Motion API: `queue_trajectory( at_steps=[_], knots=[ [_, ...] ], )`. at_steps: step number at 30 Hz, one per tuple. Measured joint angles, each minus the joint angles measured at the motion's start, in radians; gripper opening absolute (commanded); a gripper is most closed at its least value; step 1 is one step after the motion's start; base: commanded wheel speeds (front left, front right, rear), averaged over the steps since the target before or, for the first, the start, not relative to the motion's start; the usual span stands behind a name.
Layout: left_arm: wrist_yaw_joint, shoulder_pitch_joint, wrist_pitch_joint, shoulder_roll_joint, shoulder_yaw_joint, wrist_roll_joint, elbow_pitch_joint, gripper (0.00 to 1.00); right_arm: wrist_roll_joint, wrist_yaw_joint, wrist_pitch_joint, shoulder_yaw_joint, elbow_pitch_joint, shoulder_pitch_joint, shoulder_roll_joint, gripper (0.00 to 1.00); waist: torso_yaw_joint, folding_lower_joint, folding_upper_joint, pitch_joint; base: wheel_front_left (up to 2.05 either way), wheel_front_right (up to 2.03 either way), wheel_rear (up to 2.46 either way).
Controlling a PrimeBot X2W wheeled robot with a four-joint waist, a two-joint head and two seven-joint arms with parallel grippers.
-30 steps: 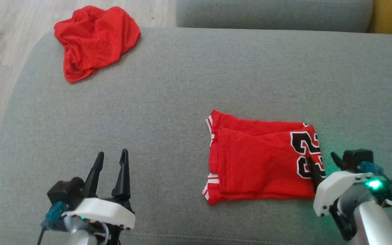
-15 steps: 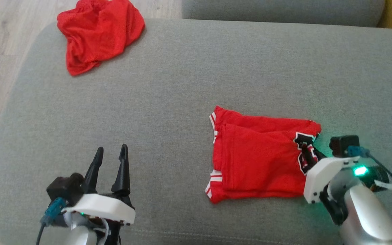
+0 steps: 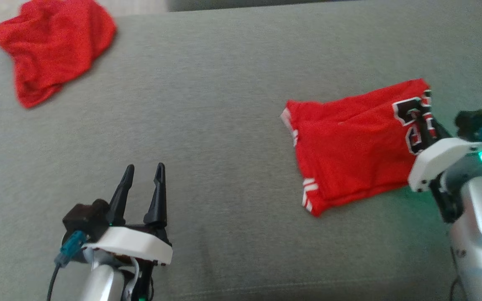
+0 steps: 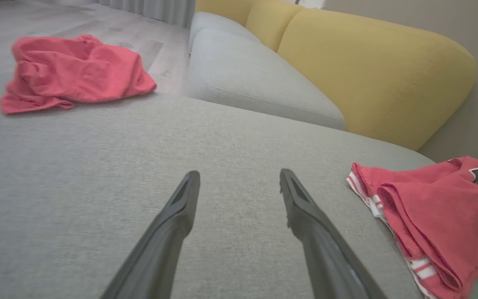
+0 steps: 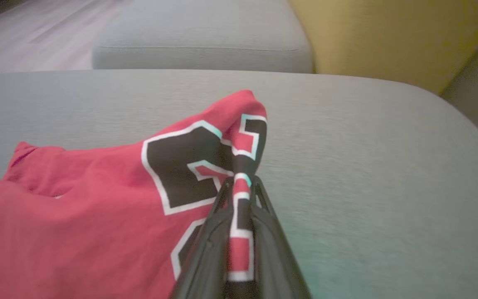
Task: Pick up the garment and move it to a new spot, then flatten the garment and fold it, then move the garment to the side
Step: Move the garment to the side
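Lying on the right part of the grey cushion [image 3: 224, 104], the folded red garment [image 3: 349, 146] has its long axis across the head view from left to right, a little slanted, so that the right end is farther from the robot than the left end. The end with the white-striped hems points to the robot's left; the end with the black, white-edged number points to the right. At this right end the right gripper [image 5: 241, 180] is clenched on a pinch of the cloth, and the fabric there rises into a small peak above the cushion. The left gripper [image 3: 144, 167] is released, its two fingers spread apart above bare cushion, well apart from the garment. A crumpled red cloth [image 3: 52, 46] lies at the far left corner of the cushion, also well apart. Behind the cushion are a second grey cushion [image 4: 243, 79] and a yellow backrest [image 4: 367, 70]. The number is wrinkled and partly covered by the right gripper's fingers, so the digits cannot be read, and the near right corner of the garment is hidden behind the gripper's white housing.
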Motion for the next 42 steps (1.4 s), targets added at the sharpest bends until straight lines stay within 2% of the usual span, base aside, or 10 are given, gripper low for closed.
queue_trajectory(
  at_steps=[4, 9, 18, 24, 28, 32, 38, 42],
  knots=[
    [-0.006, -0.002, 0.0, 0.0, 0.002, 0.017, 0.0, 1.0, -0.014, 0.0, -0.007, -0.051, -0.007, -0.001, -0.015, 0.0, -0.072, 0.0, 0.0, 0.016, 0.0, 0.0, 0.0],
    [-0.006, -0.021, 0.0, 0.001, 0.021, 0.046, -0.001, 1.0, -0.04, 0.0, -0.009, -0.076, -0.034, -0.018, 0.0, 0.0, -0.17, 0.0, 0.0, 0.044, 0.0, 0.0, 0.0],
    [-0.02, -0.064, 0.0, 0.002, 0.043, 0.073, -0.002, 1.0, -0.043, 0.0, -0.031, -0.073, -0.041, -0.057, 0.029, 0.0, -0.259, 0.0001, 0.0, 0.11, 0.0, 0.0, 0.0],
    [-0.024, -0.066, 0.0, 0.002, 0.063, 0.079, -0.003, 1.0, -0.051, 0.0, -0.039, -0.063, -0.024, -0.101, 0.03, 0.0, -0.229, -0.0001, 0.0, 0.12, 0.0, 0.0, 0.0],
    [-0.028, -0.069, 0.0, 0.002, 0.073, 0.079, -0.004, 1.0, -0.051, 0.0, -0.039, -0.069, 0.014, -0.182, -0.001, 0.0, -0.194, -0.0001, 0.0, 0.125, 0.0, 0.0, 0.0],
    [-0.029, -0.076, 0.0, 0.001, 0.077, 0.084, -0.011, 1.0, -0.063, 0.0, -0.036, -0.105, 0.068, -0.253, -0.065, 0.0, -0.153, -0.0001, 0.0, 0.132, 0.0, 0.0, 0.0],
    [-0.032, -0.083, 0.0, 0.0, 0.086, 0.092, -0.017, 1.0, -0.13, 0.0, -0.059, -0.21, 0.173, -0.32, -0.201, 0.0, -0.089, -0.0001, 0.0, 0.153, 0.0, 0.0, 0.0],
    [-0.032, -0.084, 0.0, 0.0, 0.1, 0.094, -0.02, 1.0, -0.181, 0.0, -0.088, -0.258, 0.229, -0.344, -0.239, 0.0, -0.053, -0.0001, 0.0, 0.17, 0.0, 0.0, 0.0]
  ],
)
